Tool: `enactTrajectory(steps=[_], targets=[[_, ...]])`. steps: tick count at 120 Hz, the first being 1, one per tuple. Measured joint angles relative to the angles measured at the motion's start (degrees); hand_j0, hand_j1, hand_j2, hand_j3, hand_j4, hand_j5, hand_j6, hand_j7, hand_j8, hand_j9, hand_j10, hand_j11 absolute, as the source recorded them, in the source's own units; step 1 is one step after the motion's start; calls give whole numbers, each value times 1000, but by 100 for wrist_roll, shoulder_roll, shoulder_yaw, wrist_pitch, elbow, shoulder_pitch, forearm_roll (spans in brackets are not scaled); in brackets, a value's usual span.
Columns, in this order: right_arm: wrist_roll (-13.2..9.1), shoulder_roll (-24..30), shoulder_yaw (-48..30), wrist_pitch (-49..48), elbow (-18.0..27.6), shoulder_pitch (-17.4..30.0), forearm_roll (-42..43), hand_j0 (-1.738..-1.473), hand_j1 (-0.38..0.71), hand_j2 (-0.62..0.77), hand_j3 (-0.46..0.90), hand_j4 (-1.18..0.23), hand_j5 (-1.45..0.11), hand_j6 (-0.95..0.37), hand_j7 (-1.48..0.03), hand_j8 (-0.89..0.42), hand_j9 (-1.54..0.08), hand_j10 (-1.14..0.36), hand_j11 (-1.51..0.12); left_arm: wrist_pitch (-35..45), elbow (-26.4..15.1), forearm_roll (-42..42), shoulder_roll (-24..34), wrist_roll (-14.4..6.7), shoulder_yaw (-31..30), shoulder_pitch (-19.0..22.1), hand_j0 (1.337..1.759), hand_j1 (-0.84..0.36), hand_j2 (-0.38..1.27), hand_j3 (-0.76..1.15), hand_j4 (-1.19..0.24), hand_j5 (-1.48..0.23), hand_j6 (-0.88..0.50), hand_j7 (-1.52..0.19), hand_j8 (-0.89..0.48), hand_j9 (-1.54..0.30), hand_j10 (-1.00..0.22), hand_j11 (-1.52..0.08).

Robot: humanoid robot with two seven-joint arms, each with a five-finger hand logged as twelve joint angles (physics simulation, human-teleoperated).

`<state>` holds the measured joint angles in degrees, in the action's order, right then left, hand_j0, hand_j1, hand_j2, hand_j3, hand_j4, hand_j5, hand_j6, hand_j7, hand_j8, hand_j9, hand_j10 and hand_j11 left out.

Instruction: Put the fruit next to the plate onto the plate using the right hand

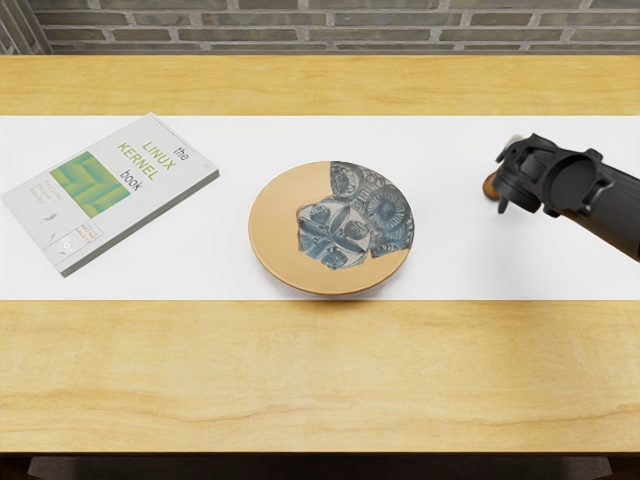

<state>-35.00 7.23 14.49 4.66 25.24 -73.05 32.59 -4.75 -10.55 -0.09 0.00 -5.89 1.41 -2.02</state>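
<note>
- Wooden table edge lies nearest me; book sits far left.
- Plate at centre, part patterned blue.
- Orange sliver of fruit well right of the plate, mostly hidden: probably small, light, smooth; I'd cup its sides.
- Over it, my right hand; grip unreadable.

Bench is pale wood with visible grain and a soft satin sheen, nothing glossy. The white strip across it is flat matt, paper or cloth, can't tell. Plate reads as tan earthenware, matt, with a blue-grey patterned patch. Book is a paperback with a smooth cover. Brick wall behind looks rough. My right hand is matt black and plastic-looking. The fruit is too hidden to judge.
</note>
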Motion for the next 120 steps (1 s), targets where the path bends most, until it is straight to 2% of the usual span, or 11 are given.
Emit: enactTrajectory(steps=[120], targets=[[0,-201,-16,276,-210,158,-17,-1658,138,-79,0,-409,-529,-409,-529,-409,-529,-408,-529,0,0,0,0,0,0,0,1658,349,0,0,0,0,0,0,0,0,0,0]])
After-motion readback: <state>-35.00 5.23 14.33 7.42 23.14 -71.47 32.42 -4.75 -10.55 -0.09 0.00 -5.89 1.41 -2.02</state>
